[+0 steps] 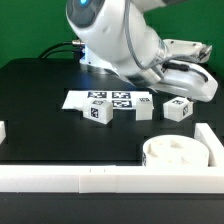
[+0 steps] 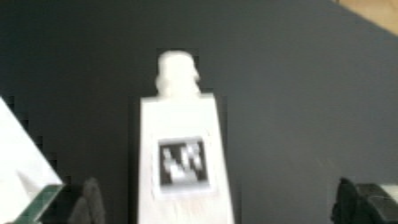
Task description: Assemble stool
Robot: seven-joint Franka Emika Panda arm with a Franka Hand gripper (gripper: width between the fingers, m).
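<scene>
In the exterior view, the round white seat (image 1: 172, 152) sits on the black table (image 1: 40, 90) at the near right, tucked into the corner of the white border rail (image 1: 90, 178). Three short tagged legs sit in a row farther back: the left leg (image 1: 98, 113) and middle leg (image 1: 146, 108) are just in front of the marker board (image 1: 78, 100), and the right leg (image 1: 178, 108) is beyond its right end. The arm (image 1: 120, 40) reaches rightward over that last leg.

In the wrist view, one leg (image 2: 183, 140), probably the right one, shows its tag and a rounded peg (image 2: 175, 68). The jaws stand wide open and hold nothing, with the dark fingertips (image 2: 71, 200) on either side of the leg and clear of it.
</scene>
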